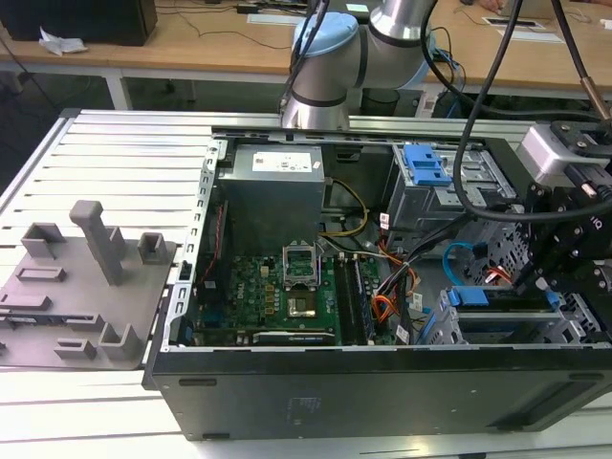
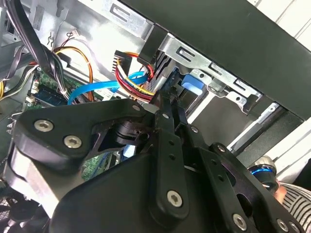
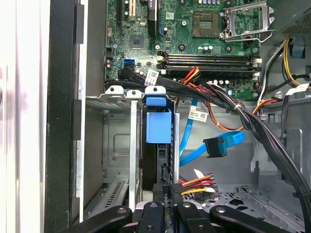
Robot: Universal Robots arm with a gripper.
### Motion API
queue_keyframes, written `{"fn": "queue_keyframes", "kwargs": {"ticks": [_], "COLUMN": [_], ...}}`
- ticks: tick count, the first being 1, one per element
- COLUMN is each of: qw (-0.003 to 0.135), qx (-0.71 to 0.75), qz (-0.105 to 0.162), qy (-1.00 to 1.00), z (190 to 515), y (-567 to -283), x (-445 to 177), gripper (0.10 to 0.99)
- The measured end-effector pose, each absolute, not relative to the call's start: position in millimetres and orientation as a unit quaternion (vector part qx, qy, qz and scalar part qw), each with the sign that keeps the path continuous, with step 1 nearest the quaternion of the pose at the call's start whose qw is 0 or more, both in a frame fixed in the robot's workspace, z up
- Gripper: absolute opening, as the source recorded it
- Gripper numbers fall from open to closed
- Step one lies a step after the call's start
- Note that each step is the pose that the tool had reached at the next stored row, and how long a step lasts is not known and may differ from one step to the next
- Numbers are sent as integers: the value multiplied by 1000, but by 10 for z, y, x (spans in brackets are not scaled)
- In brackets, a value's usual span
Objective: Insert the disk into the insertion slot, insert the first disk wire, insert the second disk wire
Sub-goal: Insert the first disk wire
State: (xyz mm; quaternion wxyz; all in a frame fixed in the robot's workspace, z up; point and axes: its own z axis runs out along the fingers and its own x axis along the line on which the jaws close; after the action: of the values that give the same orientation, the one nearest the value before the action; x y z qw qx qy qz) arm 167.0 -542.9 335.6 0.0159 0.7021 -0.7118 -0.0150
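One disk (image 1: pixel 502 297) already sits in the drive cage (image 1: pixel 579 321) in the exterior view, the gripper (image 1: pixel 526 283) just above that cage. In the second wrist view the jaws look narrow. In the first wrist view they seem to pinch the red-and-yellow wire (image 3: pixel 197 182) by its plug at the cage, while the light-blue cable (image 3: pixel 216 145) hangs loose beside it. I judge a straight, square push serves best.

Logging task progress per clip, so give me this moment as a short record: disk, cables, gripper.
disk: black hard drive in bright blue plastic frame, seated in the silver perforated sheet-metal drive cage
blue cable: thin light-blue flat cable hangs loose, its dark plug unconnected
coloured wires: red-yellow-black wire bundle ends at the gripper
gripper: inside the black computer case, at the disk's exposed end
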Motion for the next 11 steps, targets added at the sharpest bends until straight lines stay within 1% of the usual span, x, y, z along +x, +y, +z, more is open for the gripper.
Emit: {"fn": "queue_keyframes", "kwargs": {"ticks": [1,11], "qw": [16,16], "qx": [702,702], "qz": [-15,-15], "qy": [-712,-712], "z": [3358,3517], "y": [-5429,-5430], "x": [1670,1670], "gripper": [243,243]}}
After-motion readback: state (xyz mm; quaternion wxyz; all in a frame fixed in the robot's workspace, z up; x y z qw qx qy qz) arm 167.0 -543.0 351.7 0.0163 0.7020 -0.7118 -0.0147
